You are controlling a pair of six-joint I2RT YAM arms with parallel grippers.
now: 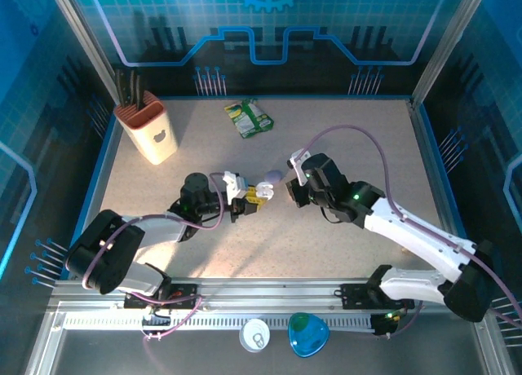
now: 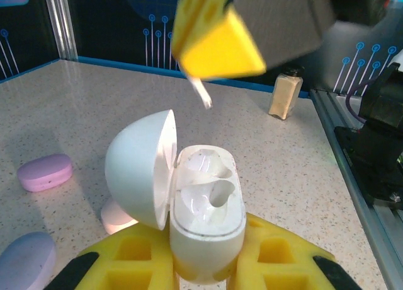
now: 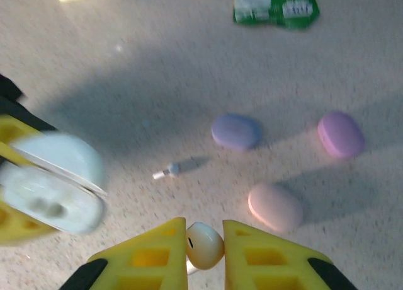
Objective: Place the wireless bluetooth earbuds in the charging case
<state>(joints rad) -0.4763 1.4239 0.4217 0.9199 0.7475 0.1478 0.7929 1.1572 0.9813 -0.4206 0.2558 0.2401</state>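
My left gripper (image 2: 206, 260) is shut on a white charging case (image 2: 208, 208), held upright with its lid (image 2: 140, 167) swung open to the left and both sockets empty. Above the case hangs my right gripper (image 3: 204, 236), shut on a white earbud (image 3: 205, 247); in the left wrist view its stem (image 2: 202, 92) pokes down below a yellow finger (image 2: 217, 44). A second small earbud (image 3: 168, 171) lies loose on the table. In the top view the left gripper (image 1: 247, 198) and right gripper (image 1: 291, 189) face each other mid-table.
Three shut cases lie on the table: lavender (image 3: 236, 131), purple-pink (image 3: 340, 133) and pink (image 3: 274, 206). A green packet (image 1: 249, 117) lies at the back and a beige knife holder (image 1: 149, 130) stands at the back left. A metal rail (image 1: 269, 292) runs along the near edge.
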